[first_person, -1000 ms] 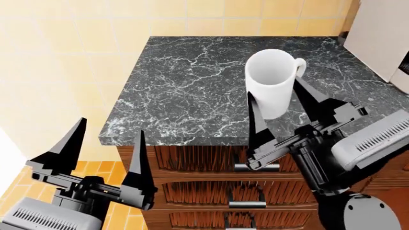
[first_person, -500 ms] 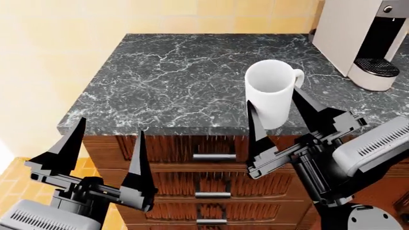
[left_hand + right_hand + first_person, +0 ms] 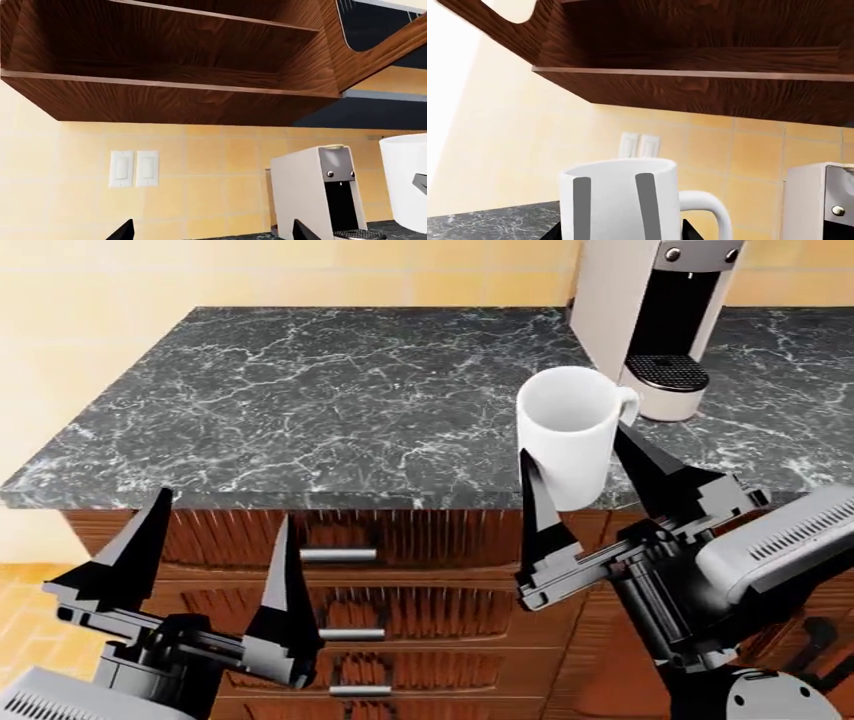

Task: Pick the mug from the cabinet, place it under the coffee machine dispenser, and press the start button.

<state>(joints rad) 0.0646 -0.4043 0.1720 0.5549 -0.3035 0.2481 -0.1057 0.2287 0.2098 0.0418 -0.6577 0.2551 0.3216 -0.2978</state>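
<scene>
Right end effector [image 3: 595,485] raised — gripping mug [image 3: 570,432] upright.

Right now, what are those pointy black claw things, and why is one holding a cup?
Those claws are a robot's two hands, called grippers. One picture looks down from its head; the other two come from cameras near each hand. The right gripper squeezes a white mug and holds it up over the dark stone counter. The left gripper is open and empty. On the counter stands a coffee machine; the mug should go under its spout. Up above is a wooden cabinet.
</scene>
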